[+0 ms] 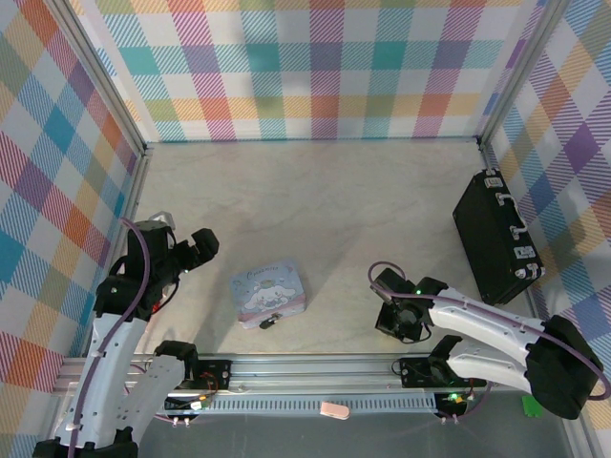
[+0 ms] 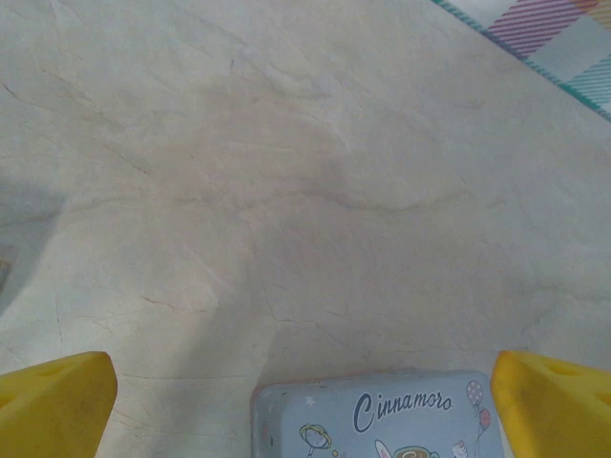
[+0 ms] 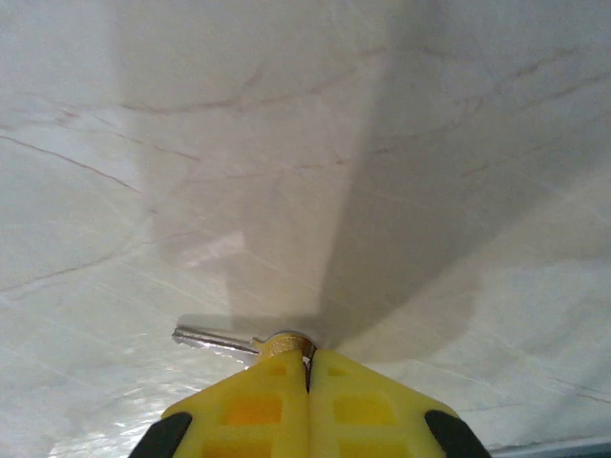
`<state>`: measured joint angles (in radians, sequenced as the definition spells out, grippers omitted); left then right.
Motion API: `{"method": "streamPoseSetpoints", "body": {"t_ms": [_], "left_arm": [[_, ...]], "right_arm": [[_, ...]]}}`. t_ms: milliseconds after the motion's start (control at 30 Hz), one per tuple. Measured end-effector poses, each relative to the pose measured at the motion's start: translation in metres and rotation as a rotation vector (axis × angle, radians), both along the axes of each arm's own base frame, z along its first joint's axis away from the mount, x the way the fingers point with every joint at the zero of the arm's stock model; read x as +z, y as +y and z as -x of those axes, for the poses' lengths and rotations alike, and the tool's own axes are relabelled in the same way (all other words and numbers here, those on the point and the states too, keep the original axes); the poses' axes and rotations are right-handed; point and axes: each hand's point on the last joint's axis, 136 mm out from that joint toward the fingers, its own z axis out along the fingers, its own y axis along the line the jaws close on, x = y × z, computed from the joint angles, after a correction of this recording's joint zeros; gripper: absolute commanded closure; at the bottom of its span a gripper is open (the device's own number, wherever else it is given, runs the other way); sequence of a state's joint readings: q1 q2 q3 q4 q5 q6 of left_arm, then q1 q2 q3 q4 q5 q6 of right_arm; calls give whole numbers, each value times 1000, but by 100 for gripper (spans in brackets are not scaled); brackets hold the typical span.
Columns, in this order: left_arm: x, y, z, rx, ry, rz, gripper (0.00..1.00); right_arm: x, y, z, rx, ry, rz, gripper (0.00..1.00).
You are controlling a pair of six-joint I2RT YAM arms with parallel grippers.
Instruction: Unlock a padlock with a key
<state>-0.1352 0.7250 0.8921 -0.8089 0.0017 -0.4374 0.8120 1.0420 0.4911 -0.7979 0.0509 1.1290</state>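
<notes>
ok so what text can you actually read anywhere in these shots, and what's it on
"Cinnamoro": script lettering on the lid of the blue tin, in the left wrist view.
Print on the same lid in the top view: too small to read.
On the black case: nothing legible.
On the key: no readable stamp.

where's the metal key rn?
Right wrist view: the slim silver key is pinched by its head in the shut yellow right gripper, blade pointing left, close to the marbled table.
</notes>
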Motion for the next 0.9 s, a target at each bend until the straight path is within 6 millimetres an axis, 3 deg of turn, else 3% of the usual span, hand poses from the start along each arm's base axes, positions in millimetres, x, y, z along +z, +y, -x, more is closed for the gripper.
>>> {"method": "streamPoseSetpoints", "body": {"t_ms": [100, 400, 633, 733, 900], "left_arm": [[-3, -5, -3, -13, 15, 24, 0], [5, -46, -34, -105, -12, 228, 2], [24, -117, -47, -309, -79, 331, 3], [37, -150, -45, -414, -135, 353, 4], [49, -180, -50, -489, -196, 386, 9]], "right_arm": [[22, 14, -20, 17, -92, -55, 100], [124, 91, -101, 18, -494, -405, 100], [195, 149, -152, 53, -714, -615, 100], [210, 168, -164, 61, -761, -697, 100], [209, 190, -174, 67, -753, -762, 100]]}}
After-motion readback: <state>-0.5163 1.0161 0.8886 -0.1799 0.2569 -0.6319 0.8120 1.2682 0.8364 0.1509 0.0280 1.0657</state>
